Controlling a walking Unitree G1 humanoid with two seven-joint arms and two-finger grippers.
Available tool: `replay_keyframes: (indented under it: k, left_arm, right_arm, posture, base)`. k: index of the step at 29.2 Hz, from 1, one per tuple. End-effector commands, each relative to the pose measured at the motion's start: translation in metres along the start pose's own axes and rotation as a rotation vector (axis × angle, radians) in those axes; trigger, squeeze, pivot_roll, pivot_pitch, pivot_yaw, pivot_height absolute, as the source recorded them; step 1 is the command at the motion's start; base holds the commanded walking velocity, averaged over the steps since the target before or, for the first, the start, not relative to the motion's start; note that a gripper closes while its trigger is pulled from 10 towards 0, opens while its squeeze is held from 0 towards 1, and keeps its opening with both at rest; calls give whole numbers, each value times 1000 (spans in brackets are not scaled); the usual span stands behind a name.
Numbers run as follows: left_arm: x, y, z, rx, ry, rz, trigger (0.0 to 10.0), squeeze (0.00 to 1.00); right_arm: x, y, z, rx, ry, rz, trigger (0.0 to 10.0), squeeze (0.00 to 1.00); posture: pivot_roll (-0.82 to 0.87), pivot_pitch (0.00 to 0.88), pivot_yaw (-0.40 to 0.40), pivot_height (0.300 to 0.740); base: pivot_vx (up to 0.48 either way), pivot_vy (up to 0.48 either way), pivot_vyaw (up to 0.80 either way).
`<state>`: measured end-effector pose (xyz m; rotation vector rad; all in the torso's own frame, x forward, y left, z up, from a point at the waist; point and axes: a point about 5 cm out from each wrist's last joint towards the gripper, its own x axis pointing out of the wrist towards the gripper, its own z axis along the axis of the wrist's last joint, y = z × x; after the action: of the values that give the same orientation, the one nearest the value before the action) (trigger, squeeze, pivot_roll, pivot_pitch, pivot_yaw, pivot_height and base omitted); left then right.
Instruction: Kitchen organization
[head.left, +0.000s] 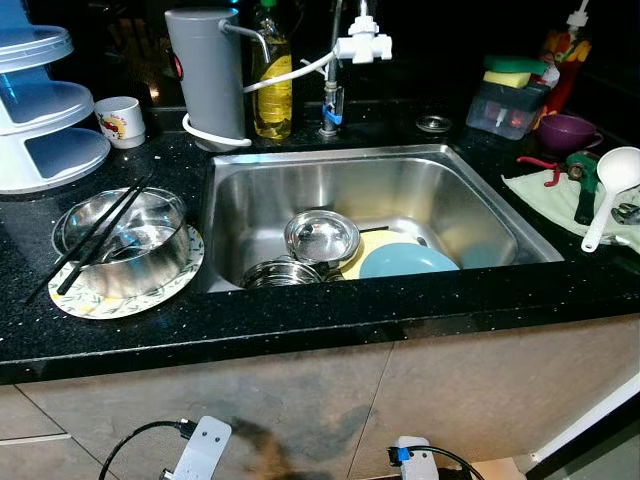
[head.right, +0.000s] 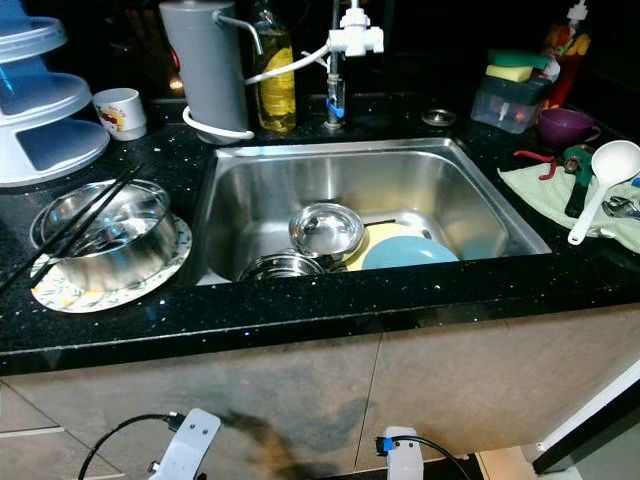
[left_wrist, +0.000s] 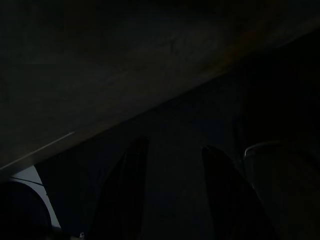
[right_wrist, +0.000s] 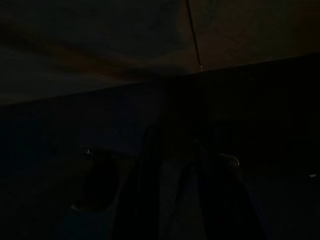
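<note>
Dirty bowls (head.left: 322, 238) are piled in the sink (head.left: 300, 170). Nothing is held by the left gripper (left_wrist: 172, 192) or right gripper (right_wrist: 172, 192) (both hang open, low down). The chopsticks (head.left: 100, 232) could be knocked off by a careless reach.

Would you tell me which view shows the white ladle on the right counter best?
The right eye view: the white ladle sits close to the frame edge. The left eye view shows it too, nearer the edge. Both wrist views are too dark.
</note>
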<state>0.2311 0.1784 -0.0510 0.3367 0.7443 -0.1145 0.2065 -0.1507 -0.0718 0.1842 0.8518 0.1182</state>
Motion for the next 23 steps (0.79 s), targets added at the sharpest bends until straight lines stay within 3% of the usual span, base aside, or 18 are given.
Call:
replay_keyframes:
  k: [1,5,14,21,23]
  left_arm:
    - [-1,-3,-9,4,36,-5,10000,0]
    - [-1,-2,-7,7,19,11,10000,0]
    - [-1,4,-3,-52,-16,66,10000,0]
    - [-5,11,3,-51,-96,93,10000,0]
    - [-12,13,7,-34,-182,100,10000,0]
  right_arm:
    - [-2,-3,-7,15,17,-9,10000,0]
    - [-2,-3,-7,12,15,-9,10000,0]
    - [0,-1,1,-12,-8,10,10000,0]
    - [3,14,15,-122,-58,123,10000,0]
    - [4,24,25,-180,-100,215,10000,0]
  posture:
    - [-5,140,-17,740]
    - [-6,142,-17,740]
    - [-7,135,-17,740]
    - [-9,126,-20,740]
    - [-4,125,-24,740]
  base:
    - [0,-375,0]
    - [0,-480,0]
    - [0,0,0]
    - [0,0,0]
    - [0,0,0]
